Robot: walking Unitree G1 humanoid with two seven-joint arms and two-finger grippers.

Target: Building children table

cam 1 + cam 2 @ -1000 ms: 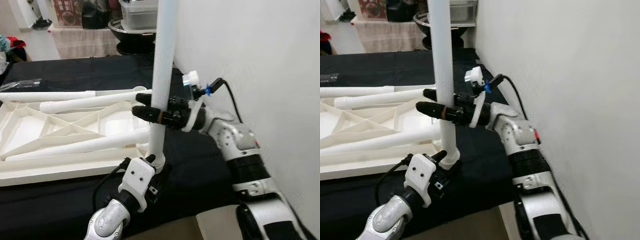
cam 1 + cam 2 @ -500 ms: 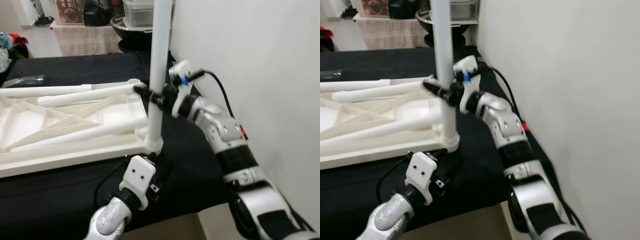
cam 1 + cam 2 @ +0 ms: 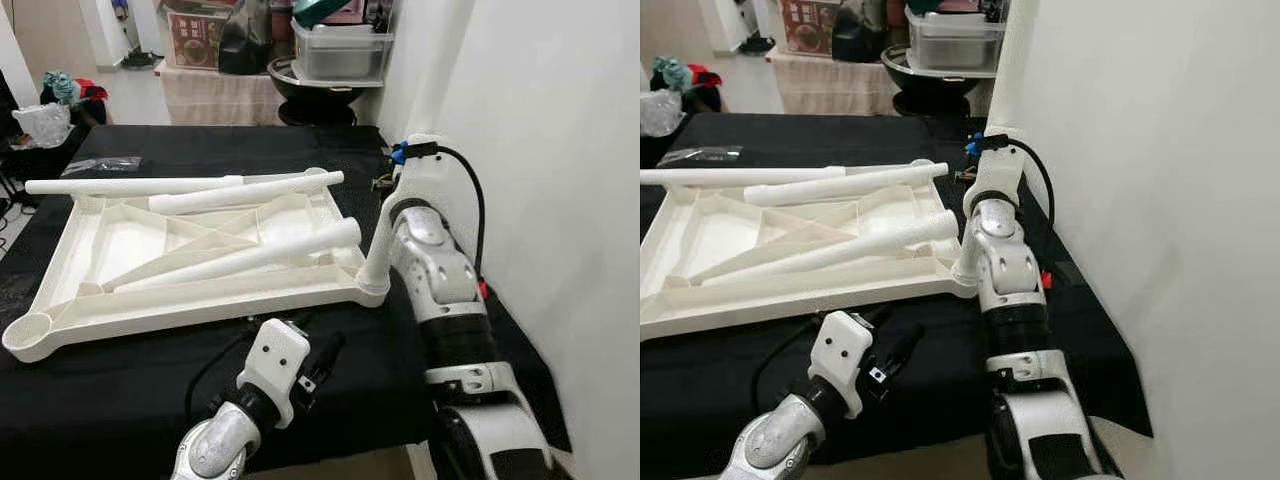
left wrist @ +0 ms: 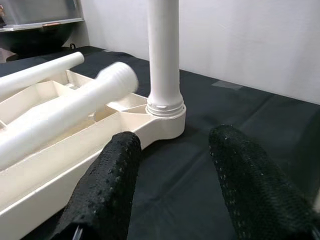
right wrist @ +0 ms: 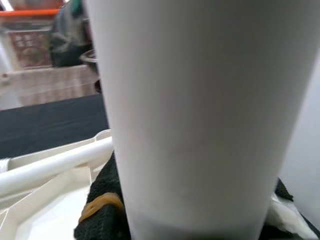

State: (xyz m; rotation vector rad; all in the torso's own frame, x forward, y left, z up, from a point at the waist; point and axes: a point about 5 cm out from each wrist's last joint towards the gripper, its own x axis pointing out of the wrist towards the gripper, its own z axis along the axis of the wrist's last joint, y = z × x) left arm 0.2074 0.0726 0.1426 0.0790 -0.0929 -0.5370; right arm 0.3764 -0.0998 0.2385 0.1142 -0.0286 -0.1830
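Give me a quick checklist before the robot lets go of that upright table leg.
1. Upright leg seated in the corner socket of the tabletop: ok, its collar sits on the socket.
2. Leg fully locked: cannot tell.
3. Right gripper around the leg: ok, a finger sits against the tube.
4. Left gripper clear of the leg: ok, open, hovering short of the corner.
5. Three loose legs lying on the tabletop, away from the socket: ok.

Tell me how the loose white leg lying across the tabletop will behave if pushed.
The loose leg is a smooth round tube, so it would probably roll. It looks like hollow plastic: likely stiff and light. The tabletop's raised ribs might stop it.
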